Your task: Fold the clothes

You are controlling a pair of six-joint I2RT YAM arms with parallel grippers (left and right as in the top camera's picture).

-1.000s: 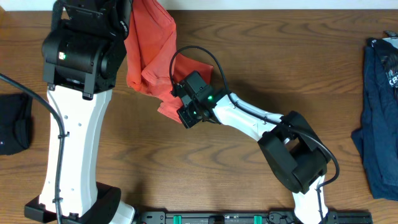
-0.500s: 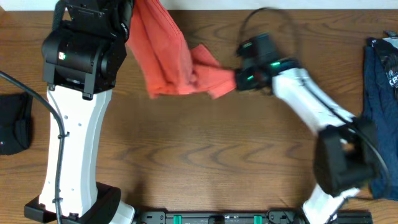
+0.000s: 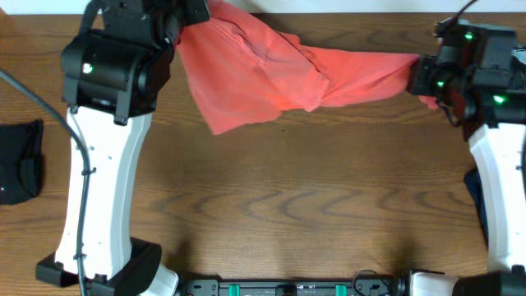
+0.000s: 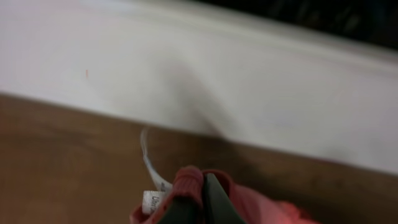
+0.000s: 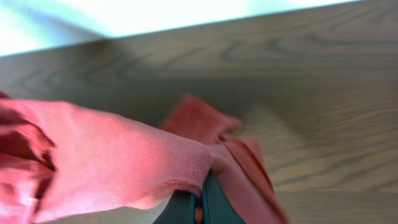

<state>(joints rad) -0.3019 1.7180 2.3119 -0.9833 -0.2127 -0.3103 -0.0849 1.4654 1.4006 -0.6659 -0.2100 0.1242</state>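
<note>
Item 1: coral-red T-shirt (image 3: 271, 74), 1 piece. It is stretched along the far edge of the bench (image 3: 288, 205), from left of the middle towards the far-right corner, held between 2 claws. The cloth is broad and creased at the left and narrows to a taut band at the right. A loose flap droops at the lower left; whether it touches the bench cannot be told. White neck tag (image 4: 152, 200) shows beside the left grip.

Item 2: left claw (image 4: 200, 202), pressed together on a bunched fold of the shirt, at the far edge, left of the middle.

Item 3: right claw (image 5: 198, 208), pinching a hemmed edge of the shirt, near the far-right corner.

Item 4: black cloth item (image 3: 18, 160), 1 piece, at the left edge of the bench, well apart from the shirt.
</note>
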